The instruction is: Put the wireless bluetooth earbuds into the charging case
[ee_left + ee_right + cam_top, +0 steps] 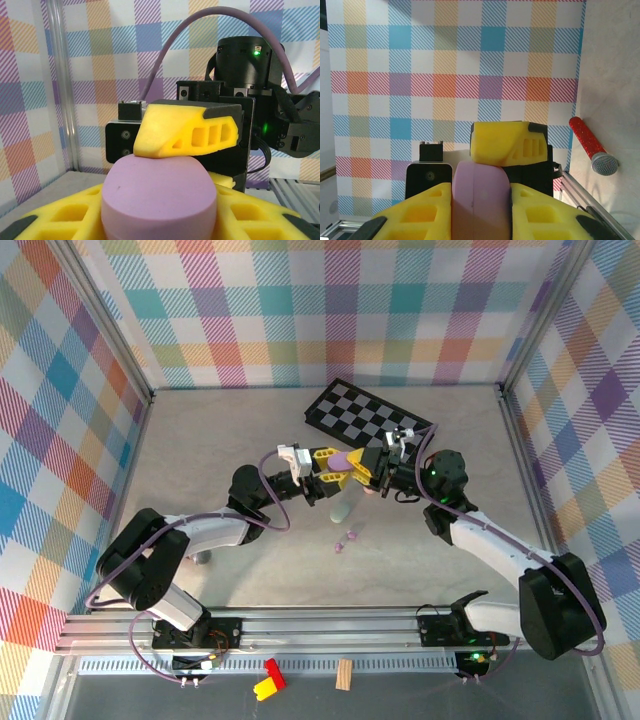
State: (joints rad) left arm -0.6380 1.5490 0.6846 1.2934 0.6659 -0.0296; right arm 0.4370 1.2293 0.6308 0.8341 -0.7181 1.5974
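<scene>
Currently: purple case [340,457], contents hidden, held above mid-surface [200,460], pinched by jaws of both left gripper [327,464] and right gripper [359,469]; two tiny earbuds [347,537] loose on open surface nearer, checkerboard [365,415] beyond.

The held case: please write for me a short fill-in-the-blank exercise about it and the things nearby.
1. The left claw and the right claw both grip a case of ____ colour.
2. The board behind them has a ____ pattern.
3. The microphone has a ____ handle.
Missing words: purple; checkered; red.
</scene>
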